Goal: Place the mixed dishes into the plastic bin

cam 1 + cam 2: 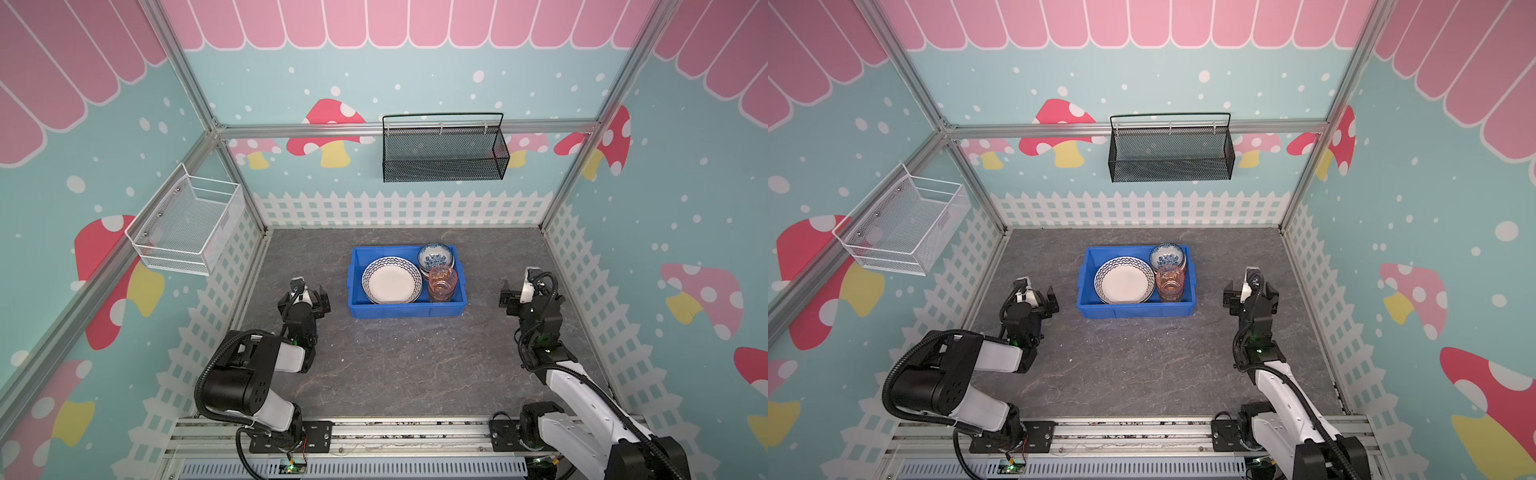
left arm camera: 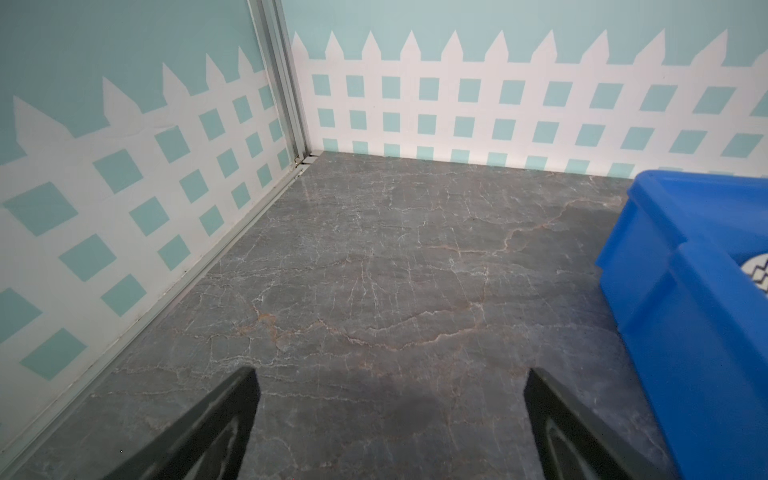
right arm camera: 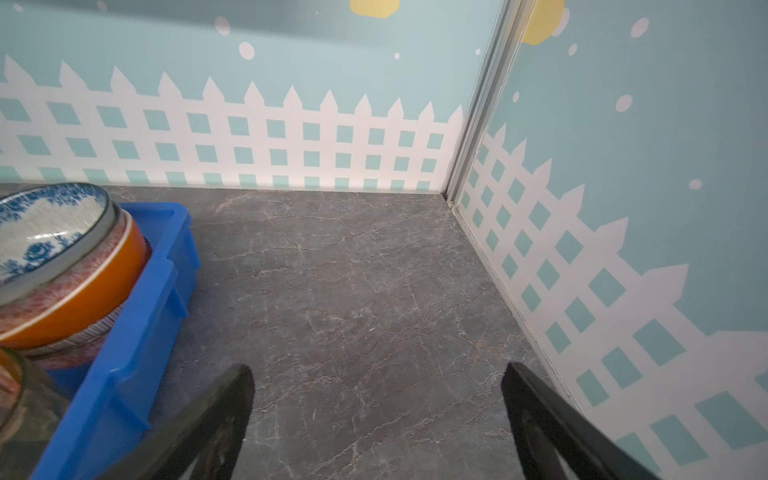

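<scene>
The blue plastic bin (image 1: 405,312) (image 1: 1136,309) stands at the middle of the grey table. Inside it lie a white zigzag-rimmed plate (image 1: 391,285) (image 1: 1124,285), stacked patterned bowls (image 1: 435,255) (image 1: 1168,255) and stacked pink cups (image 1: 443,282) (image 1: 1170,282). My left gripper (image 1: 305,297) (image 2: 390,372) hangs open and empty left of the bin (image 2: 681,291). Right of the bin (image 3: 137,332), my right gripper (image 1: 531,297) (image 3: 377,368) is open and empty too. The right wrist view shows a blue-flowered bowl (image 3: 45,232) on top of an orange one (image 3: 95,286).
A black mesh basket (image 1: 444,153) hangs on the back wall and a white wire basket (image 1: 187,226) on the left wall. Fence-printed walls close the table on three sides. An aluminium rail (image 1: 415,432) carries both arm bases at the front.
</scene>
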Motion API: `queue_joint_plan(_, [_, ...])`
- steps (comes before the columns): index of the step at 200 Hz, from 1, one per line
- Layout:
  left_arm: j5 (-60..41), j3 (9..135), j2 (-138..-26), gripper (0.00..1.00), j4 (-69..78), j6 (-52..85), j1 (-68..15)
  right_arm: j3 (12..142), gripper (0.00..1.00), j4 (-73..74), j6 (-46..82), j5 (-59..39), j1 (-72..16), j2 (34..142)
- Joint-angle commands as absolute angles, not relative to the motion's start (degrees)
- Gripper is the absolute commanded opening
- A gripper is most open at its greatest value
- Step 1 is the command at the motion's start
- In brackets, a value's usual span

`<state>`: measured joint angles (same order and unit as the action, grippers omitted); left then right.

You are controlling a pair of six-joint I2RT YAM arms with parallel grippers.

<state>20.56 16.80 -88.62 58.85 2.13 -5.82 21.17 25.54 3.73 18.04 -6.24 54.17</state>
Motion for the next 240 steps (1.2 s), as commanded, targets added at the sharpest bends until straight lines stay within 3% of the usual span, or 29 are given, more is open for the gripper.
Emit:
queue_joint_plan(1, [18.6, 20.5, -88.1, 0.99, 54.7, 1.9, -5.1, 19.3, 0.97, 35.0, -3.2, 15.8, -5.8, 57.1])
queue_joint_plan(25, [15.5, 22.5, -88.1, 1.00, 50.9, 2.6, -3.8, 14.9, 0.97, 43.1, -1.3, 18.4, -5.5, 60.8])
queue_joint_plan(128, [13.9, 22.6, -88.1, 0.99, 50.5, 2.8, -3.0, 10.1, 0.97, 77.0, -4.2, 9.1, -4.4, 85.0])
queue_joint_plan(153, [14.0, 22.6, -88.1, 1.00, 50.5, 2.8, -3.1, 10.0, 0.98, 80.7, -2.5, 8.5, -2.7, 88.7])
queue_joint_plan(165, [13.9, 22.6, -88.1, 1.00, 50.6, 2.8, -3.1, 11.8, 0.97, 73.0, -1.1, 6.2, -1.7, 86.4])
queue_joint_plan(240, [13.9, 22.7, -88.1, 1.00, 50.5, 2.8, -3.0, 12.8, 0.98, 72.7, -1.0, -0.2, 0.7, 87.4])
